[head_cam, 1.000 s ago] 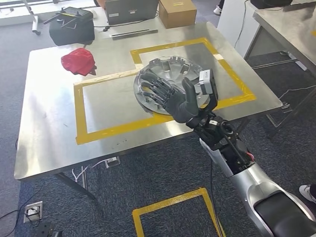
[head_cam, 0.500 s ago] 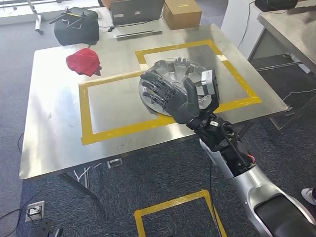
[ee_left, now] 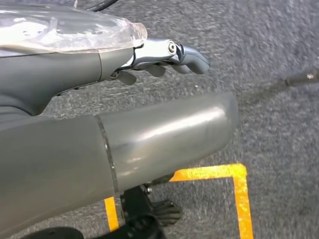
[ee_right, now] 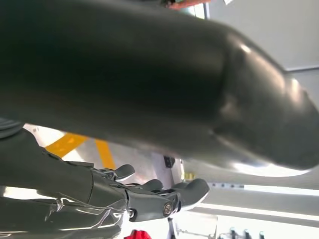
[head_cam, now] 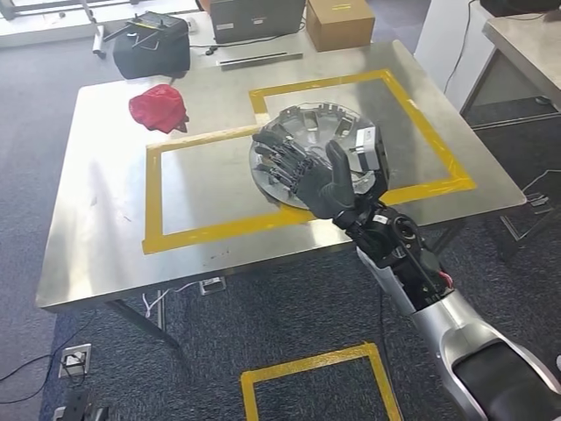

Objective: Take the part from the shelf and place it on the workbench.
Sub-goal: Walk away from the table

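A steel workbench [head_cam: 99, 219] stands on grey carpet, its top marked with two rectangles of yellow tape [head_cam: 153, 197], and we look down on it from the head view. The part [head_cam: 311, 132] — a silver wheel cover, as far as we can tell — lies flat on the bench, straddling the tape line between the two rectangles. Our right hand [head_cam: 301, 171] hangs over its near edge, palm up, fingers [head_cam: 278, 158] spread and holding nothing; whether the fingertips touch the rim we cannot tell. In the left wrist view our left hand [ee_left: 112, 89] hangs over the carpet beside a yellow floor marking, fingers loosely curled and close together, holding nothing.

We judge the placing to be all but done: the part rests on the bench and the grip is off it. The next move calls for turning the body to the left, the right arm still held out, without the fingers catching the rim and dragging the part across the tape.

As for containers, a cardboard box [head_cam: 341, 22] sits closed at the far edge, so its contents are hidden, and a dark bag [head_cam: 151, 48] at the far left corner shows nothing inside. A red cloth [head_cam: 158, 108] lies loose on the bench.
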